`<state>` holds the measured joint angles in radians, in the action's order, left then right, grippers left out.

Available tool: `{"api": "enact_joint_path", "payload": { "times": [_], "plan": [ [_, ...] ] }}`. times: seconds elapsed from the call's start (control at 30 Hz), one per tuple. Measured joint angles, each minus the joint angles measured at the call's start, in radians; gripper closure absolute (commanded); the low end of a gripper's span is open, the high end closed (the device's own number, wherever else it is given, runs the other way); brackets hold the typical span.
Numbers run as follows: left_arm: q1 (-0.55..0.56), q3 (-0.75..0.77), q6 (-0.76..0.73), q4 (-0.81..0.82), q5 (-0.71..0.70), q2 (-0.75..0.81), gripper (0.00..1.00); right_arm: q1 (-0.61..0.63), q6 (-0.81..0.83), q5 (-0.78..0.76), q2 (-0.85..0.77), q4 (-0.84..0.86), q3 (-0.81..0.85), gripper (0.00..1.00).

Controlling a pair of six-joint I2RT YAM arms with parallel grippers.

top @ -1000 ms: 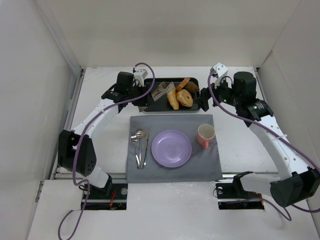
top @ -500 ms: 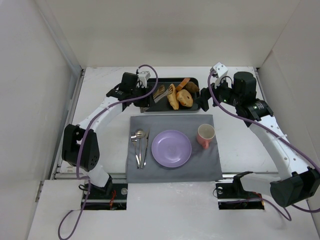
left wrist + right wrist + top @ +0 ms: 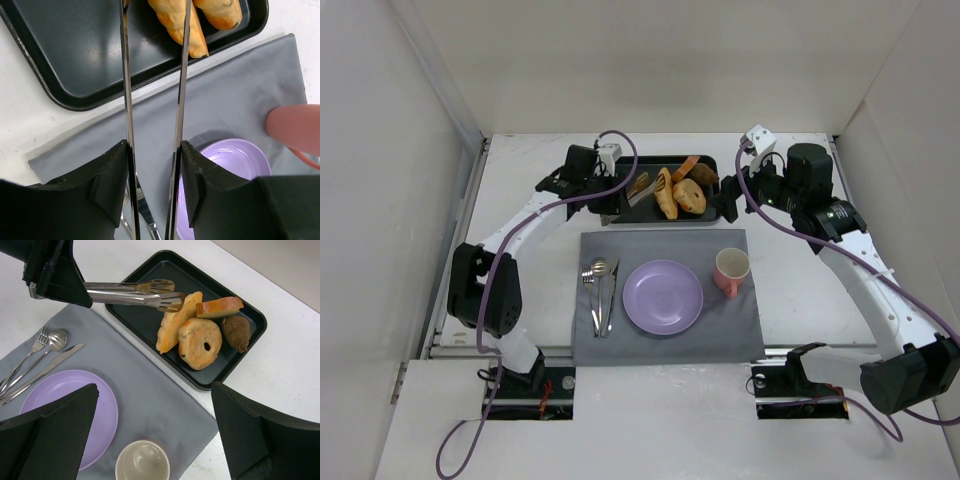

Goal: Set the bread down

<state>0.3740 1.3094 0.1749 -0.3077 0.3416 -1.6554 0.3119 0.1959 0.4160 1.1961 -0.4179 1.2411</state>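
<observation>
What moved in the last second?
The left gripper shifted a little to the right over the tray, and its tongs now reach the bread. The right gripper, plate and cup stayed put.

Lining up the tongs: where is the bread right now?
In the top view, the bread lies in the black tray, just left of the ring-shaped piece, with the tongs close on its left.
</observation>
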Motion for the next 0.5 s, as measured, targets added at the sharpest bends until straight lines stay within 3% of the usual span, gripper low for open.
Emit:
{"api": "enact_joint_path", "payload": {
  "times": [0.5],
  "plan": [
    [0.011,0.0,-0.003,-0.001,0.03,-0.016,0.6,0.0,0.0,-0.005,0.0,0.0,0.0,0.0]
  ]
}}
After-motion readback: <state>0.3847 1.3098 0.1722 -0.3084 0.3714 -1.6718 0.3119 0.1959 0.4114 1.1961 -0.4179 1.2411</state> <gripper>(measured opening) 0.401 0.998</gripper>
